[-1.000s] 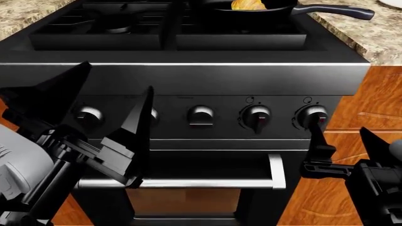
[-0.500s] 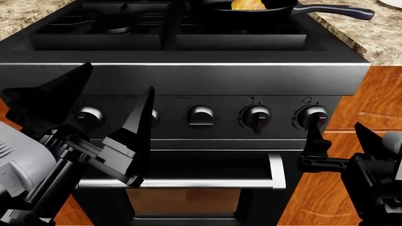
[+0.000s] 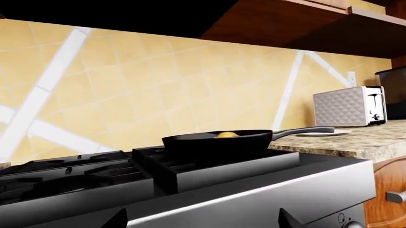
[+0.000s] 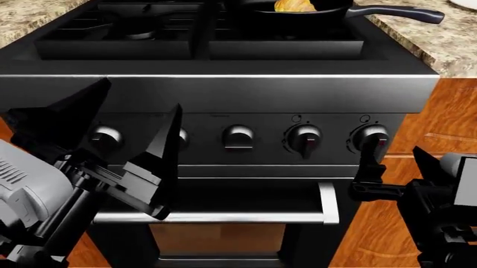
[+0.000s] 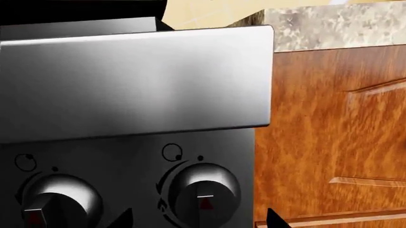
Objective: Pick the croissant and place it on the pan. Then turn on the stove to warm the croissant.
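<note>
The croissant [image 4: 294, 5] lies in the black pan [image 4: 328, 11] on the stove's [image 4: 223, 92] back right burner, also seen as croissant [image 3: 227, 135] in the pan [image 3: 216, 143] in the left wrist view. My right gripper [image 4: 395, 159] is open just below and in front of the rightmost knob [image 4: 371, 137]. In the right wrist view that knob [image 5: 203, 192] sits between the spread tips of the right gripper [image 5: 198, 218]. Over at the left-hand knobs [image 4: 104, 137], my left gripper [image 4: 139, 97] hangs open and empty, seen as left gripper [image 3: 201, 221] facing the stove's front edge.
Black grates [image 4: 123, 33] cover the burners. A steel oven handle [image 4: 216, 216] runs below the knobs. Granite counter [image 4: 447, 44] and wooden cabinet doors [image 4: 439, 123] flank the stove on the right. A toaster [image 3: 349, 107] and a white plate [image 3: 320, 133] stand on that counter.
My right gripper has shifted a little left and up in the picture, staying open near the rightmost knob. The left gripper has barely moved.
</note>
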